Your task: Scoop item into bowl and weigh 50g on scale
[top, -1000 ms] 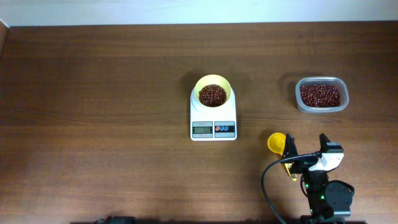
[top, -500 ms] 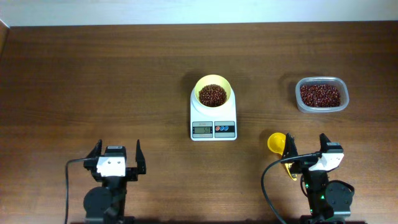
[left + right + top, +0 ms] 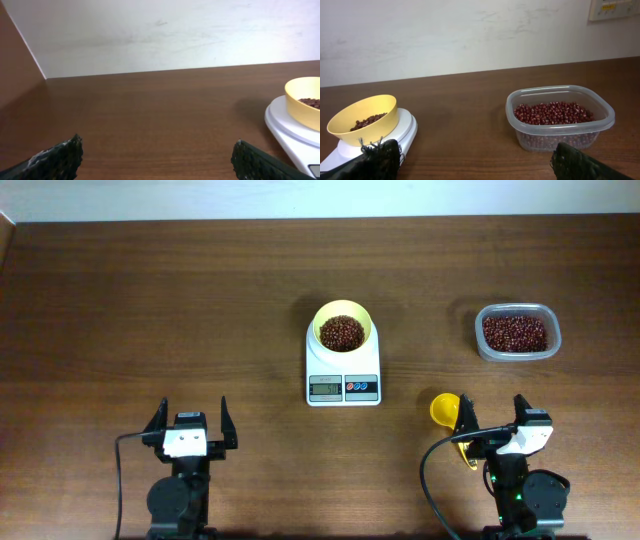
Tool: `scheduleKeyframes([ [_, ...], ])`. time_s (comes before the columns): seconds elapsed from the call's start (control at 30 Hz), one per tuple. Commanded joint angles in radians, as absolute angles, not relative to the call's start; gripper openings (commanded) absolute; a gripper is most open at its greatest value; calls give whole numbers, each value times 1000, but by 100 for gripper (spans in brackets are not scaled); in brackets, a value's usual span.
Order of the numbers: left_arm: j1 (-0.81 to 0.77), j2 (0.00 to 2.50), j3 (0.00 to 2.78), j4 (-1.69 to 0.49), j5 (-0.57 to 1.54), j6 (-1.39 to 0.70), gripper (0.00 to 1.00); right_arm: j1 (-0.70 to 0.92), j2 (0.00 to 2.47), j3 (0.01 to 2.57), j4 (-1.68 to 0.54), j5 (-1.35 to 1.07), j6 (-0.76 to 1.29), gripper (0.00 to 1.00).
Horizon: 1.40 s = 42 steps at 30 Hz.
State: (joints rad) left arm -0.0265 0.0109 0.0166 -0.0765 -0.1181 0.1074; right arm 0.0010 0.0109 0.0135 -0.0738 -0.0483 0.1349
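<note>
1. The bowl (image 3: pixel 343 306) sits on the scale's (image 3: pixel 343 375) far end, holding beans (image 3: pixel 342 333).
2. More beans fill a tub (image 3: pixel 480 332) well right of the scale.
3. A scoop (image 3: pixel 446 409) lies near-right of the scale, just beside the right gripper (image 3: pixel 492 418), whose fingers are spread and empty.
4. The left gripper (image 3: pixel 191 420), near-left of the scale, is spread too and holds nothing.

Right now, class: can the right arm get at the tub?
Probably yes. Its fingers are open and the tub stands just ahead, with only bare table between; the scoop lies off to the side.
</note>
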Motion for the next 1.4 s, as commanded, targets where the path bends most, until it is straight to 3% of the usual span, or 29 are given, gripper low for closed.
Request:
scheduleKeyframes([
  [0.0, -22, 7, 8, -60, -41, 102, 99, 5, 4, 6, -76, -40, 135, 99],
  [0.17, 75, 6, 7, -68, 51, -5, 99, 5, 4, 6, -76, -40, 135, 99],
  [0.47, -24, 6, 8, -81, -19, 15, 99, 5, 4, 6, -76, -40, 135, 99],
  [1.37, -23, 6, 9, -83, -15, 15, 99, 5, 4, 6, -76, -40, 135, 99],
])
